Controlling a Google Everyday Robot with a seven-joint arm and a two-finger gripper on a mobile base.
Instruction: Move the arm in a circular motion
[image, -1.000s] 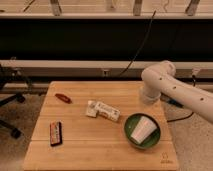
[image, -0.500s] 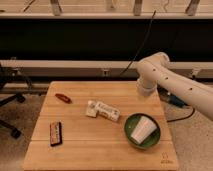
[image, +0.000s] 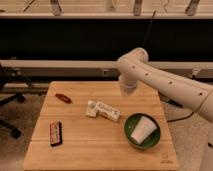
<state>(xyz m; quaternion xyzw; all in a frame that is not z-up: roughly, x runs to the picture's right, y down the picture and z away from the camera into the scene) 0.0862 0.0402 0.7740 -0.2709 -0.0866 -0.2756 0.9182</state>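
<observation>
The arm (image: 165, 87) is glossy white, made of thick tubular segments with small dark screw holes. It comes in from the right edge and ends at a rounded joint (image: 131, 67) above the far edge of the wooden table (image: 100, 150). A short cylindrical stub points down from that joint. This stub is the gripper, which is shut. The arm touches nothing on the table.
On the table are a green bowl (image: 131, 140) with a white cup (image: 141, 130) lying in it, a white box (image: 104, 110), a small red object (image: 63, 98) and a dark flat bar (image: 55, 133). A black chair base (image: 10, 100) stands at the left, with cables and rails behind.
The arm's rounded joint has swung left and a little upward, from over the table's right side toward the middle of its far edge. The objects on the table have not moved.
</observation>
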